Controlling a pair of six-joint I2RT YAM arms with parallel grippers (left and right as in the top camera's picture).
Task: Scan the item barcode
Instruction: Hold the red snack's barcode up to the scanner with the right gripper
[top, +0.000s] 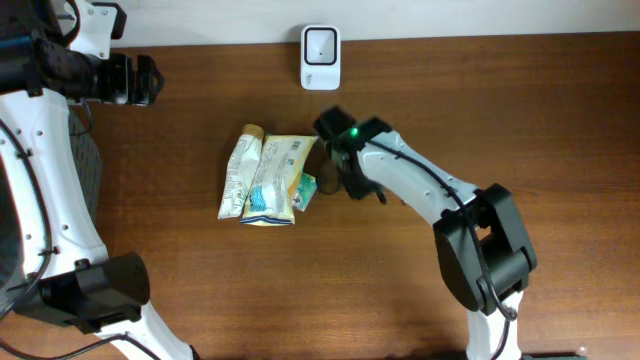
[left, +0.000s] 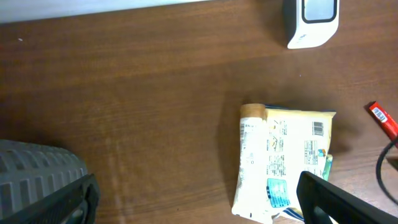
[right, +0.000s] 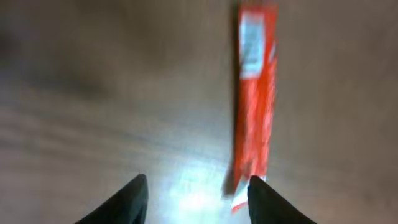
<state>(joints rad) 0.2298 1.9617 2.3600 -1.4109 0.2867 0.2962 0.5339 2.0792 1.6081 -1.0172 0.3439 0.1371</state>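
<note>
Red film wrapper, blurred, lies flat on the wooden counter (right: 74, 124) in the right-wrist view, running from the top of the frame down to the lower right. This red packet (right: 255, 87) looks like the item to be scanned. The right tool (right: 198, 183) hangs just over it, jaws parted and holding nothing, and the packet's lower end sits just beside the right-hand finger (right: 264, 199), not centred in the gap. A pale label near its top may be the barcode, though it is too smeared to tell. Further out, mid-frame overhead, a brown-capped white tube and a cream bag lie side by side, near that arm. The white scanner (top: 320, 45) stands at the top centre, well apart from the packet. The left tool (left: 198, 186) waits at the upper left overhead, jaws wide and empty. My worry is the offset: closing now could shove the thin packet aside or catch only its edge, letting it slip in the carry, or present the code facing away from the scanner.
</note>
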